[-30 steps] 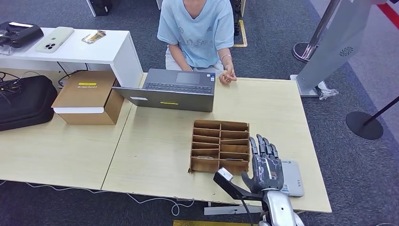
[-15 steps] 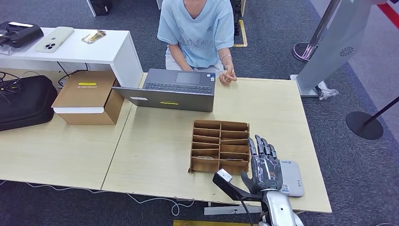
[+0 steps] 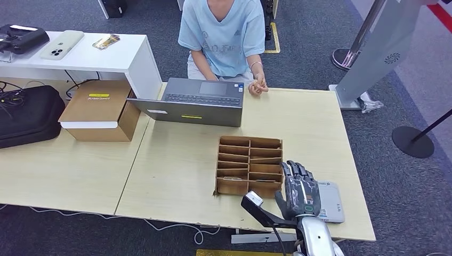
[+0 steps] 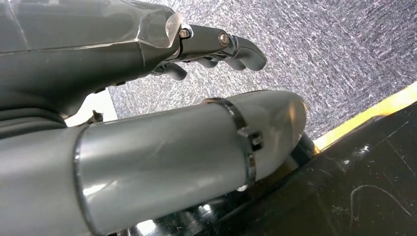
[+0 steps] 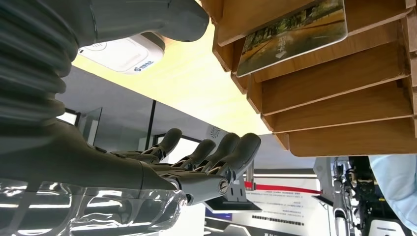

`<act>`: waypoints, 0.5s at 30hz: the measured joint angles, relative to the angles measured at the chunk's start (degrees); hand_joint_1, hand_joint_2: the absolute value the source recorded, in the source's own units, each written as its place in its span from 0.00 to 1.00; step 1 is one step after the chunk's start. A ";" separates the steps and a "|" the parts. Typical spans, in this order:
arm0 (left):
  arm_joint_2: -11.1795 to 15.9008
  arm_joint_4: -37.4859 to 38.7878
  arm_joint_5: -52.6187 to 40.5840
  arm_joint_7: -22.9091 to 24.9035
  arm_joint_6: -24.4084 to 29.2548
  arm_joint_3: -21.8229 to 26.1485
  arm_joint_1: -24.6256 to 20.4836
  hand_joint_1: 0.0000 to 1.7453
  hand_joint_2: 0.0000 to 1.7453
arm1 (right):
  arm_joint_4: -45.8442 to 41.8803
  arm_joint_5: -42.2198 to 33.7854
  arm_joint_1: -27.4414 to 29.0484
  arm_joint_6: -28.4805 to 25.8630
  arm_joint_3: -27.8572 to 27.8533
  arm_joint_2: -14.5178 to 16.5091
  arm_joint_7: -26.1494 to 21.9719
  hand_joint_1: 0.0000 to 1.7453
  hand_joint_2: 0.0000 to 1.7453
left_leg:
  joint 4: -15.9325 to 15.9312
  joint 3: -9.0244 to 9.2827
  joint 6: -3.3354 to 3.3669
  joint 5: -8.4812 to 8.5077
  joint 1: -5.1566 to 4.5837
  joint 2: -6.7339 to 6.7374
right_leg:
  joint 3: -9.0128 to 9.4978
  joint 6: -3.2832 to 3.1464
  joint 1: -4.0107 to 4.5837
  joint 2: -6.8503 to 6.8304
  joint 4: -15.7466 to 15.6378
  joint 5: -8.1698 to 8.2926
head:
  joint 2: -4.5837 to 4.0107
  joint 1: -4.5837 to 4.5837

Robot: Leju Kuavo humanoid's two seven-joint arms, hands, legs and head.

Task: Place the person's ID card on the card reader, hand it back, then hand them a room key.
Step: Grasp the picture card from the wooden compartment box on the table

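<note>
My right hand [image 3: 301,193] hovers with fingers [image 5: 231,150] released and empty above the flat grey card reader [image 3: 330,201]; my left hand [image 4: 216,46] hangs open, holding nothing. No ID card visible; a printed room key card [image 5: 291,35] sits in the brown slotted cardboard tray [image 3: 249,166] at ten o'clock. I judge collecting the ID comes next, from the person in the pale blue shirt [image 3: 224,32] at twelve.

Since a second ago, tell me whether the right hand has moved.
No. The right hand has stayed in place, only its fingers curling slightly beside the wooden organizer.

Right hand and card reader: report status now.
Right hand empty, fingers apart, over card reader. Left hand hangs over the floor, holding nothing. Room key card sits in wooden organizer. Nothing obstructing.
</note>
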 joint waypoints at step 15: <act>-0.03 0.00 -0.58 0.17 -0.23 -0.91 -0.06 0.00 0.00 | 2.93 0.65 -2.31 1.54 0.02 1.44 -2.06 0.31 1.00 | 0.00 -0.01 0.00 0.00 0.00 0.00 | 0.00 0.00 0.00 0.00 0.00 0.00 | 0.00 0.00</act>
